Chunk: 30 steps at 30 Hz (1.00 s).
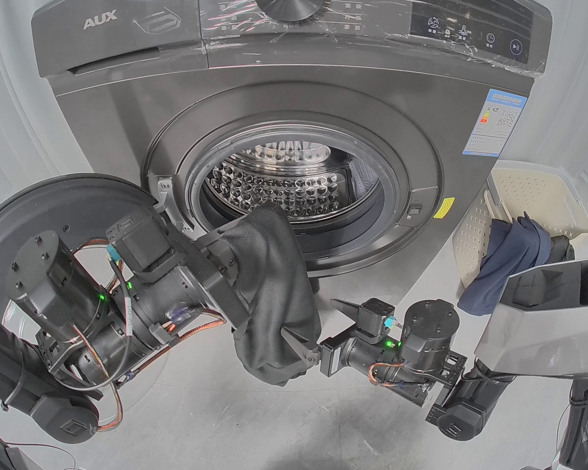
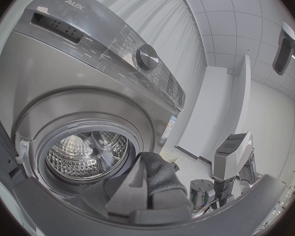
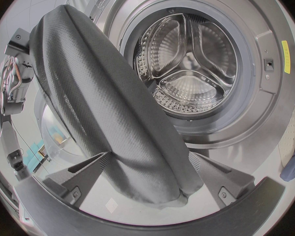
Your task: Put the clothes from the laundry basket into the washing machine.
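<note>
In front of the round opening of the washing machine, at its 6 o'clock edge, a dark grey garment hangs in the air, outside the drum. Its top rises above the opening's lower lip and its bottom end droops toward the floor.

The left gripper comes in from 9 o'clock and is pressed together on the garment's upper part. From the left wrist, the cloth is bunched over its fingers.

The right gripper sits at 5 o'clock of the garment, low down. Its fingers are spread wide, and the garment's lower end lies in the gap between them, filling most of it.

The drum is bare metal inside, with no cloth in it. The door stands swung open at 9 o'clock of the opening, behind the left arm.

At 3 o'clock of the machine, just beside its side panel, stands the laundry basket, pale and perforated. Navy clothes drape over its near rim and hang down toward the floor.
</note>
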Motion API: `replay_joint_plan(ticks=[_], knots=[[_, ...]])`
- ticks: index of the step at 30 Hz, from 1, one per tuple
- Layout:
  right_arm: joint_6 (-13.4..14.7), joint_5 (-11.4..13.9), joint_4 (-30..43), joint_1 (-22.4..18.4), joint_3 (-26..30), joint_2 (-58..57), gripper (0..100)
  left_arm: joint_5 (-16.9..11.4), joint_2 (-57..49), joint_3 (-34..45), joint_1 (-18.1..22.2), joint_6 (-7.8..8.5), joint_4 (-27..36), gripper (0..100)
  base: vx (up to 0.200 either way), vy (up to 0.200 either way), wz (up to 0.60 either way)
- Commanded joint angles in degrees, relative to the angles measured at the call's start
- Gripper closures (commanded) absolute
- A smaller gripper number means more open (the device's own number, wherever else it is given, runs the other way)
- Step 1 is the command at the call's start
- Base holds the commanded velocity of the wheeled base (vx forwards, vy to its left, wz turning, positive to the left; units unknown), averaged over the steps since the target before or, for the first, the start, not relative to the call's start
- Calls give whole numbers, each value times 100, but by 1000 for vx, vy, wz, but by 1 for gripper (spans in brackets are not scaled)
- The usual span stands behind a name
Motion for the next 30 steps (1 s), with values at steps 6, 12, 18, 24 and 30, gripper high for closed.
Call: replay_joint_plan(ticks=[6,12,18,24,30], knots=[[46,132,-14,213,624,-667,0,3,45,8,30,-10,-3,100,0,0,0],[-16,132,-5,265,422,-430,0,3,18,17,30,8,-3,100,0,0,0],[-95,132,-5,-42,-273,344,0,-14,-114,-1,3,8,-3,100,0,0,0],[-113,132,-5,-227,-932,810,0,-93,-184,-1,-32,-1,-3,100,0,0,0],[-86,132,-14,-262,-1292,1021,0,-93,-184,-1,-32,8,-3,100,0,0,0]])
